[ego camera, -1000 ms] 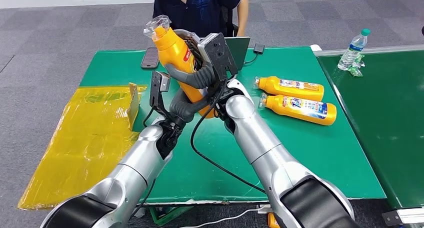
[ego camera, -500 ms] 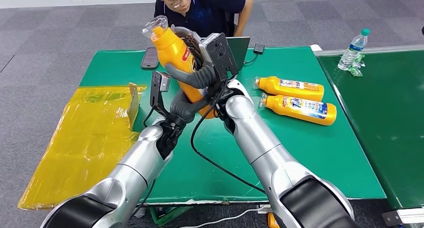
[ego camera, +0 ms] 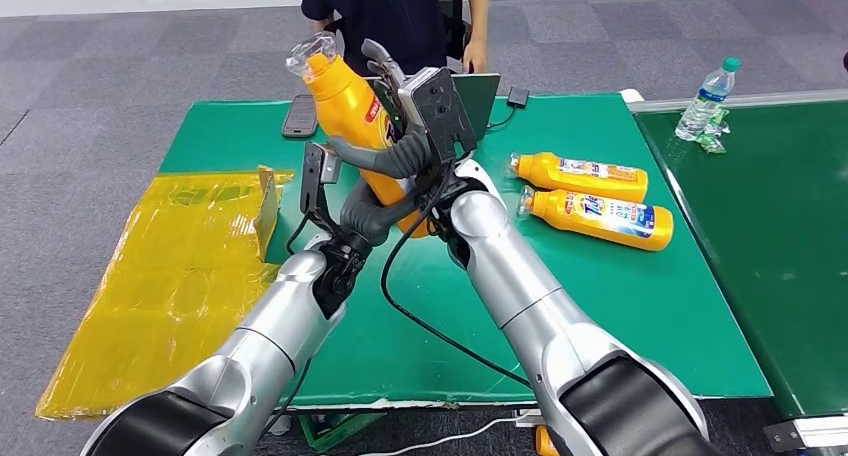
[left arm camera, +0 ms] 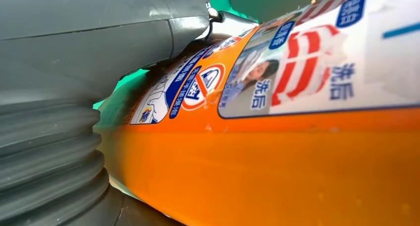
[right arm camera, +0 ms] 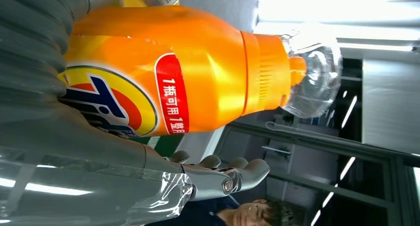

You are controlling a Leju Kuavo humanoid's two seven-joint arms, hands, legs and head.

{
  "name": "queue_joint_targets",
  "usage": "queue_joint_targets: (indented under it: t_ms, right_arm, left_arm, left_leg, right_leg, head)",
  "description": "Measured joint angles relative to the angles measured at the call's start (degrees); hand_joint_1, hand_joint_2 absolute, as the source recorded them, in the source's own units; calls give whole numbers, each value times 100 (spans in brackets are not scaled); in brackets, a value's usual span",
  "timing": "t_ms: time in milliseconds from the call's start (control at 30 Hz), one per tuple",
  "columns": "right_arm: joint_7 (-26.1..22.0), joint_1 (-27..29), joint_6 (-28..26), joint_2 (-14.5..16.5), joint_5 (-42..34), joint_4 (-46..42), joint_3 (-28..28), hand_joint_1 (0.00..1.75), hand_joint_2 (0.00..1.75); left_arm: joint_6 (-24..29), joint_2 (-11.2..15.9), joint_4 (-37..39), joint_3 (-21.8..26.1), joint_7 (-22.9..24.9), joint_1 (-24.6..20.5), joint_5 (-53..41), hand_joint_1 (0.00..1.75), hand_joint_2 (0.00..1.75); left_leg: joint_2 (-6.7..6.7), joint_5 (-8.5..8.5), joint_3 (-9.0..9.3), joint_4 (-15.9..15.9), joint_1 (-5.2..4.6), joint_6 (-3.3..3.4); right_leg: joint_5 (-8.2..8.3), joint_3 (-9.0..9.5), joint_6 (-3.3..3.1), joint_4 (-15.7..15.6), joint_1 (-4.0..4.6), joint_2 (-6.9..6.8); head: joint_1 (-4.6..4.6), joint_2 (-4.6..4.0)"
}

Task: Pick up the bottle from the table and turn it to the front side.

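Orange bottles number three: one bottle (ego camera: 352, 116) is raised tilted above the green surface (ego camera: 620, 286), gripped low by the left robot hand (ego camera: 375, 191), the right robot hand (ego camera: 392, 86) beside it with fingers spread, while two bottles (ego camera: 590, 198) lie flat at the right.

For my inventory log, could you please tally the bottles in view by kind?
Orange detergent bottles: 3 (held bottle, two lying on the table)
Clear water bottles: 1
Total: 4
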Motion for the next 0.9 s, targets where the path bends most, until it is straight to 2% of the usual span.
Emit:
queue_joint_targets:
  t_ms: [533,667,900]
  right_arm:
    - [147,466,-9,-23,326,-394,0,0,175]
    - [138,814,84,-79,362,-702,1,0,175]
    - [34,1137,163,-167,321,-845,4,0,175]
  left_arm:
    - [599,278,2,-80,-187,-79,-679,175,175]
    - [1143,620,2,-151,-317,-211,-1250,175,175]
    - [1693,1048,-2,-184,-364,-367,-1930,175,175]
  left_leg:
    - [0,0,0,-1,0,0]
    - [1,0,0,-1,1,0]
    - [1,1,-1,-2,3,-1]
  right_leg:
    - [0,0,0,0,1,0]
    - [0,1,0,0,0,0]
    - [0,1,0,2,2,0]
  head:
    - [-1,-1]
    - [-2,0]
    - [-2,-1]
